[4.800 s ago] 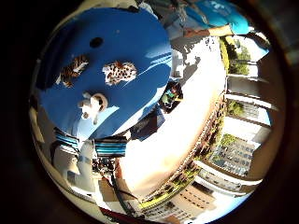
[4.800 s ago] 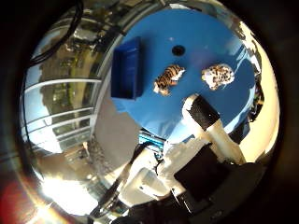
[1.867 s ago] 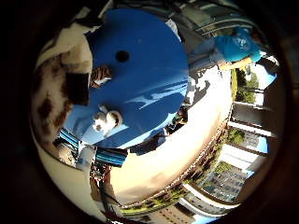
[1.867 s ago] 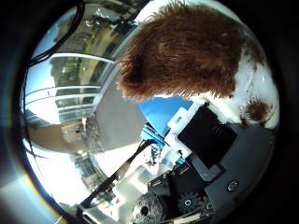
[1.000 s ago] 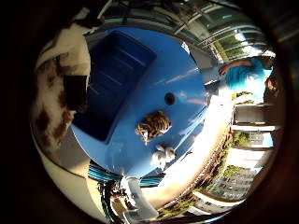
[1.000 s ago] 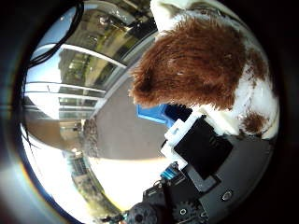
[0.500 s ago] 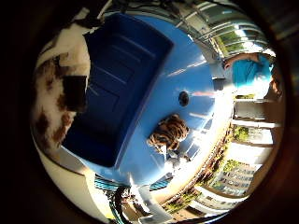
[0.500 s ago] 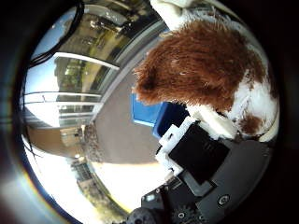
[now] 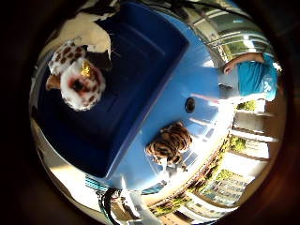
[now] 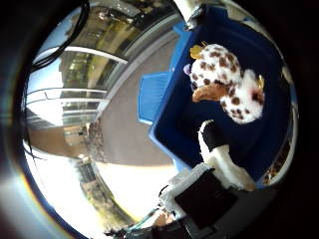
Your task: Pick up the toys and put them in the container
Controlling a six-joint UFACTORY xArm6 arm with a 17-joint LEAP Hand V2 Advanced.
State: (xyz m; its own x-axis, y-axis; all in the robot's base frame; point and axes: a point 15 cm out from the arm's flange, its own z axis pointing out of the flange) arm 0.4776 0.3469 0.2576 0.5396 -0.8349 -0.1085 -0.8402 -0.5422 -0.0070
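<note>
Inside the blue bin is a spotted toy dog, white with brown spots, clear of the hand. That looks right, because the job is to put toys in there. One white finger sticks out straight near the toy and holds nothing, so the hand looks open. Nothing else shows in the bin. On the blue surface just beside the bin lies a striped tiger toy, not yet picked up.

The robot hand hangs with its white and black fingers extended, grasping nothing.
</note>
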